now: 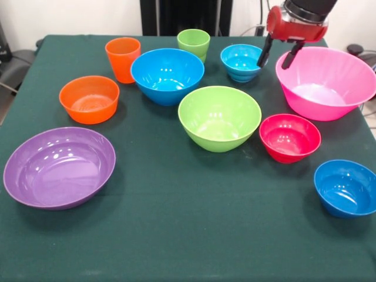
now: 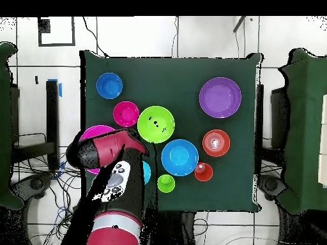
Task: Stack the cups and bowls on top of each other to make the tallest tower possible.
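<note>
My gripper (image 1: 277, 59) hangs open and empty at the back right, above the gap between a small blue bowl (image 1: 241, 61) and the huge pink bowl (image 1: 326, 82). All the pieces stand apart on the green table (image 1: 176, 235), none stacked. The orange cup (image 1: 123, 59) and green cup (image 1: 194, 43) stand at the back beside the large blue bowl (image 1: 167, 75). The lime green bowl (image 1: 219, 117) sits mid-table, with the red bowl (image 1: 289, 138) to its right. Orange bowl (image 1: 89, 98) and purple bowl (image 1: 59, 167) lie left. A second small blue bowl (image 1: 346, 188) sits front right.
From overhead my arm (image 2: 108, 185) covers much of the pink bowl (image 2: 94, 134) and the small blue bowl beside it. Cables and furniture surround the table (image 2: 191, 70). The purple bowl (image 2: 220, 97) and the other small blue bowl (image 2: 109, 85) sit near its front edge.
</note>
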{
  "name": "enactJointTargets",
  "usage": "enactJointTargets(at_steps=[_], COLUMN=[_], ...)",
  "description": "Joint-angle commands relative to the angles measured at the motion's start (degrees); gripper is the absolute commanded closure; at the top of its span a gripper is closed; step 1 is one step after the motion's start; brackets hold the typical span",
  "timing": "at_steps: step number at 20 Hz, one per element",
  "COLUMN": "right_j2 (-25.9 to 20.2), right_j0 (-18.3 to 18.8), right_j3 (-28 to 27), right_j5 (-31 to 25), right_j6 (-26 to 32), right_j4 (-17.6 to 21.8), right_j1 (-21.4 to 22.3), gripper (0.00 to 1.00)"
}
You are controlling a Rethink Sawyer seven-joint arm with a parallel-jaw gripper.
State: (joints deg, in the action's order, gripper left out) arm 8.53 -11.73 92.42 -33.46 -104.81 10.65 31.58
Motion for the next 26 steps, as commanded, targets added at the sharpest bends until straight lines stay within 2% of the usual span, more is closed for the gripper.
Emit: enactJointTargets(at_steps=[1, 4, 11, 17, 26], right_j2=[-1.15, -0.53, -1.1, -1.34, -1.93], right_j0=[-1.82, -2.4, -2.89, -3.83, -3.16], right_j3=[-4.91, -5.41, -5.67, -8.35, -7.55], right_j5=[4.81, 5.82, 5.73, 5.74, 4.04], right_j6=[-11.26, -11.47, -10.93, -11.12, -9.5], right_j4=[-0.44, -0.58, -1.34, -1.81, -2.05], right_j1=[-5.86, -6.9, -6.07, -8.11, -6.63], gripper=[0.0, 0.0, 0.0, 0.0, 0.0])
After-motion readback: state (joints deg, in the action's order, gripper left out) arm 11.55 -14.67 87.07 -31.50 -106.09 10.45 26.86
